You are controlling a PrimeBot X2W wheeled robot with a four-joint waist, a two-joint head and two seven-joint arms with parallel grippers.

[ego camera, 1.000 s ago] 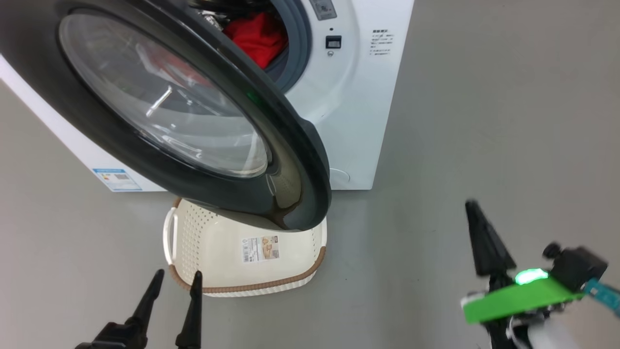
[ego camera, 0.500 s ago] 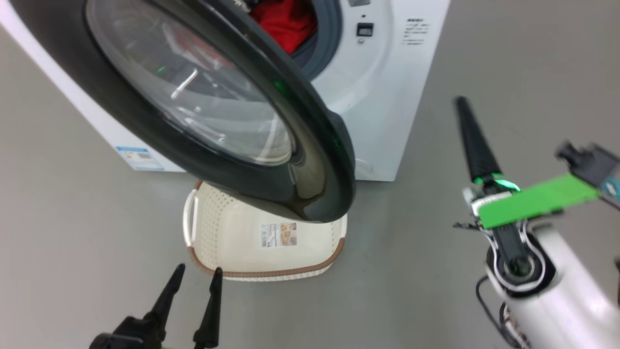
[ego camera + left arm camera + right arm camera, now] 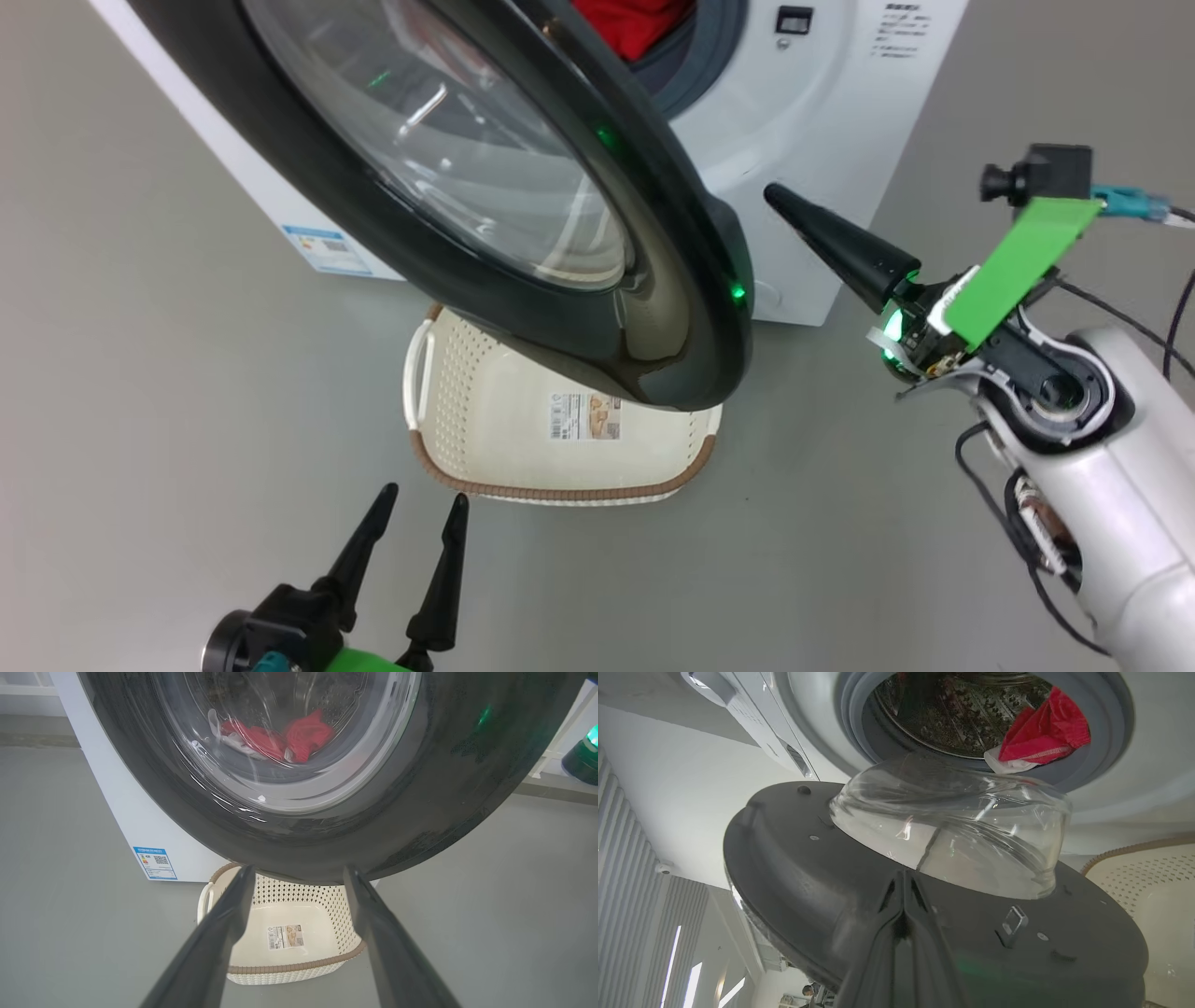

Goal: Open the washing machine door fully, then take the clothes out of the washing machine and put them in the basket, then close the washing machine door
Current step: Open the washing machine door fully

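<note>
2 grippers up. L gripper (image 3: 423, 493): fingers apart, empty, near the basket (image 3: 560, 491). R gripper (image 3: 775, 194): pinched closed, nothing held, tip just beside washing machine door (image 3: 695, 308), inner side; contact unclear. Door half-open above basket. Red clothes (image 3: 1043, 730) inside washing machine (image 3: 822, 140) drum.

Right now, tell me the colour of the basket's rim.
Brown rim on a cream basket; the head view shows it best.

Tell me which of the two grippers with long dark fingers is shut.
The right gripper: its fingers are pressed together into one point, while those of the left gripper stand clearly apart.
</note>
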